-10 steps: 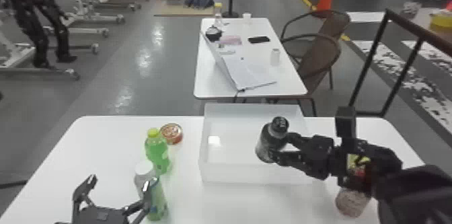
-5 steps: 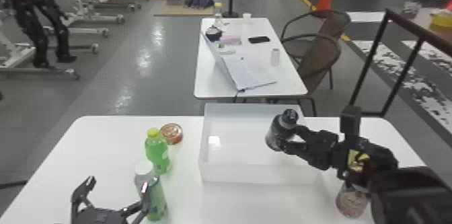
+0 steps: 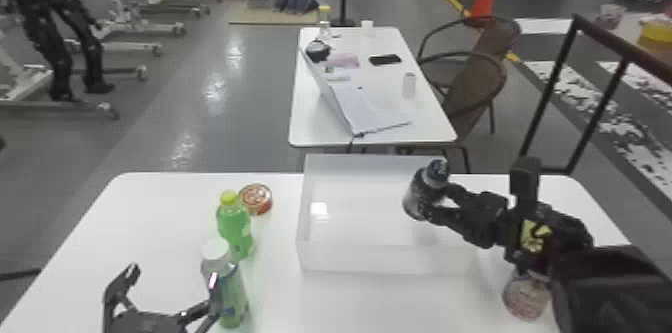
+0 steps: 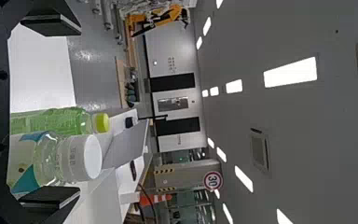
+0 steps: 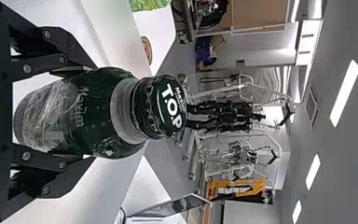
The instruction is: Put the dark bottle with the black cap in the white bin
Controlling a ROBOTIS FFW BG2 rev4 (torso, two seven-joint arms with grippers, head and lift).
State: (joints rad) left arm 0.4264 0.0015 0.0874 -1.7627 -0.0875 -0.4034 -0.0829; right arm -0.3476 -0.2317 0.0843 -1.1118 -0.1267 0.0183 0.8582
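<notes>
Where right claw grips, bottle tilts.

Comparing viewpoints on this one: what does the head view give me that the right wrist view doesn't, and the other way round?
The head view adds the white-capped bottle, the left hand with its fingers apart and the orange cone. The right wrist view adds a ceiling light and a brown wall board. Both share the dark bottle, held in the right hand, and the open laptop.

Head camera looks forward and down over the white bin.
</notes>
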